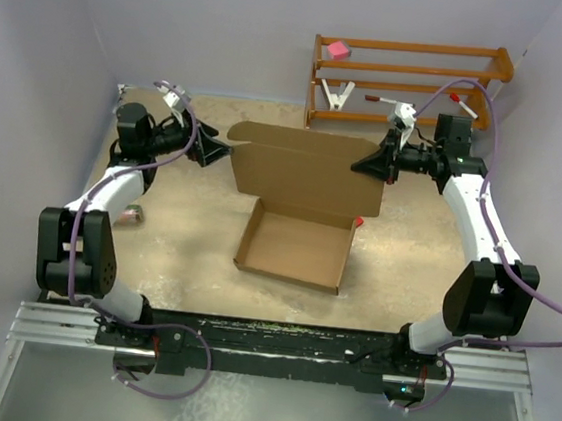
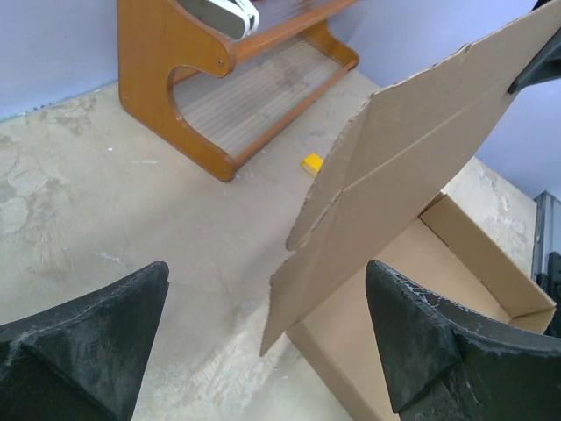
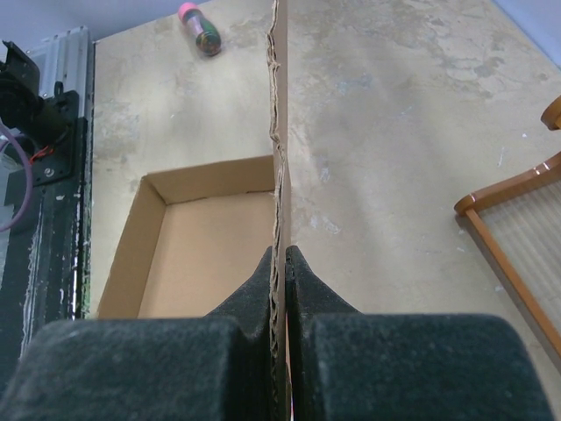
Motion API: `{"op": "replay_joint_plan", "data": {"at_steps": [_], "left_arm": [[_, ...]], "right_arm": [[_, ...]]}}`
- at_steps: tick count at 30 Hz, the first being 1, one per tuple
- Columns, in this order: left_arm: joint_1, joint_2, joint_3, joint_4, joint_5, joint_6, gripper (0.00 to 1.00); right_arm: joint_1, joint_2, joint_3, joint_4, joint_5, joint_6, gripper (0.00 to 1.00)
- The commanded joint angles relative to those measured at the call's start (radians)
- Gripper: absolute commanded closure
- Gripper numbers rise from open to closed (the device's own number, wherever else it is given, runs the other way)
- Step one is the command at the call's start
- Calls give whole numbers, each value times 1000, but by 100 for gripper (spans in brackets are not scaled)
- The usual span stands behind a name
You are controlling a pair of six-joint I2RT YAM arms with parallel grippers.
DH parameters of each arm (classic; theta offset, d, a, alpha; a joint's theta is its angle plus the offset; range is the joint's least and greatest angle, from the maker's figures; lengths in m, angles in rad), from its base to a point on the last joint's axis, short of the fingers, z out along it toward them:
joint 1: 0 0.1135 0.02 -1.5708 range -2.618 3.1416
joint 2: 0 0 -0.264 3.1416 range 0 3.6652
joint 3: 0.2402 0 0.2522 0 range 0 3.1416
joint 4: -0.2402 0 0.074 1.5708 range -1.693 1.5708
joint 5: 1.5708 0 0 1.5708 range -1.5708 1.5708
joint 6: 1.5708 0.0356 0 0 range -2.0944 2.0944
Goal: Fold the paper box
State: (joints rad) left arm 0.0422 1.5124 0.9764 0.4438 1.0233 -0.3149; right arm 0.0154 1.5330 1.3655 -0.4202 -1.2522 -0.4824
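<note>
The paper box (image 1: 295,247) is a shallow brown cardboard tray in the middle of the table with its lid (image 1: 305,169) standing upright at the far side. My right gripper (image 1: 371,165) is shut on the lid's right edge; in the right wrist view the jaws (image 3: 282,254) pinch the cardboard edge (image 3: 279,132) with the tray (image 3: 202,254) to the left. My left gripper (image 1: 212,150) is open just left of the lid. In the left wrist view its fingers (image 2: 263,298) are wide apart, with the lid's corner (image 2: 403,167) between and beyond them, not touched.
A wooden rack (image 1: 405,83) stands at the back right, holding a pink block (image 1: 338,49) and white clips. A small yellow block (image 2: 312,162) lies near the rack's foot. A pink-capped item (image 1: 133,214) lies at the left. A red piece (image 1: 358,220) shows by the box's right side.
</note>
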Motion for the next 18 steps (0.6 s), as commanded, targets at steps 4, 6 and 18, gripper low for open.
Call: {"op": "replay_joint_plan", "data": {"at_steps": [4,6,18], "left_arm": [[-28,84,48,187,80,74,5],[-56,95,56,162,61,93,6],[-132,86,104,-94,15,275,14]], "right_arm": [[10,-9,3,10,-53,-2,100],[11,-8,3,8,-53,-2,100],[13,-10,2,9,-56,-2,100]]}}
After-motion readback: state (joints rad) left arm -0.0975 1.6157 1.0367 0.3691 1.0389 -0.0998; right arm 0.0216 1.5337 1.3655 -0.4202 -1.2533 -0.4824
